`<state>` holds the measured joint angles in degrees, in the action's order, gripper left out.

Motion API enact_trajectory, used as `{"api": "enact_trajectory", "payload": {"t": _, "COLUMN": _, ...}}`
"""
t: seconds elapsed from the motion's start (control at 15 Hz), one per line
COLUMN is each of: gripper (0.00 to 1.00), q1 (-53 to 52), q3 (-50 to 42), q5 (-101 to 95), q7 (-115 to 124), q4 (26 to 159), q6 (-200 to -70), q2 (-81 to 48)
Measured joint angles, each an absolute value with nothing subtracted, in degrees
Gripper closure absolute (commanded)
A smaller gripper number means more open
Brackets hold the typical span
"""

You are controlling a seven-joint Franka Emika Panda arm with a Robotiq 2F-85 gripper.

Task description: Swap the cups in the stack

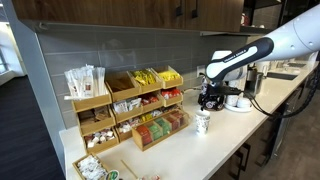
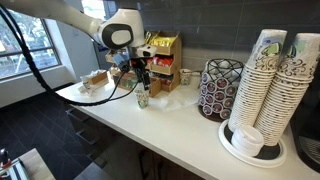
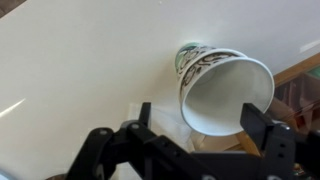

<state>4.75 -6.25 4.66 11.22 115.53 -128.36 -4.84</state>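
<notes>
Cup [image 3: 225,95], white, faint green print

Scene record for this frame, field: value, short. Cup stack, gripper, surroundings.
surface: white counter
cup stack: upright on the counter, mouth up; number of nested cups not readable
gripper: above the cup stack, apparently apart from it
fingers: spread open
held: nothing
behind: snack racks against the wall
also on counter: dark patterned container, tall paper-cup stacks
</notes>
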Motion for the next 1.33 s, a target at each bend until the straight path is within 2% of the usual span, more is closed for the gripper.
{"api": "enact_trajectory", "payload": {"t": 0.2, "gripper": 0.15, "q1": 4.8, "q3": -6.3, "q5": 4.7, "q7": 11.2, "q4": 115.5, "q6": -128.6, "q2": -5.2}}
{"api": "enact_trajectory", "payload": {"t": 0.27, "gripper": 0.21, "q1": 4.8, "q3": -6.3, "q5": 4.7, "q7": 11.2, "q4": 115.5, "q6": -128.6, "q2": -5.3}}
{"api": "enact_trajectory", "payload": {"t": 0.33, "gripper": 0.21, "q1": 4.9, "q3": -6.3, "q5": 4.7, "q7": 11.2, "q4": 115.5, "q6": -128.6, "q2": -5.5}}
{"api": "enact_trajectory", "payload": {"t": 0.47, "gripper": 0.35, "q1": 4.9, "q3": -6.3, "q5": 4.7, "q7": 11.2, "q4": 115.5, "q6": -128.6, "q2": -5.8}}
{"api": "enact_trajectory", "payload": {"t": 0.53, "gripper": 0.37, "q1": 4.9, "q3": -6.3, "q5": 4.7, "q7": 11.2, "q4": 115.5, "q6": -128.6, "q2": -5.9}}
{"api": "enact_trajectory", "payload": {"t": 0.67, "gripper": 0.56, "q1": 5.0, "q3": -6.3, "q5": 4.7, "q7": 11.2, "q4": 115.5, "q6": -128.6, "q2": -6.1}}
{"api": "enact_trajectory", "payload": {"t": 0.73, "gripper": 0.7, "q1": 5.0, "q3": -6.4, "q5": 4.7, "q7": 11.2, "q4": 115.5, "q6": -128.6, "q2": -6.1}}
{"api": "enact_trajectory", "payload": {"t": 0.93, "gripper": 0.93, "q1": 5.0, "q3": -6.4, "q5": 4.7, "q7": 11.3, "q4": 115.5, "q6": -128.6, "q2": -6.3}}
{"api": "enact_trajectory", "payload": {"t": 1.13, "gripper": 1.0, "q1": 5.2, "q3": -6.4, "q5": 4.7, "q7": 11.3, "q4": 115.5, "q6": -128.6, "q2": -6.3}}
{"api": "enact_trajectory", "payload": {"t": 1.33, "gripper": 0.96, "q1": 5.3, "q3": -6.4, "q5": 4.7, "q7": 12.0, "q4": 115.4, "q6": -128.6, "q2": -6.2}}
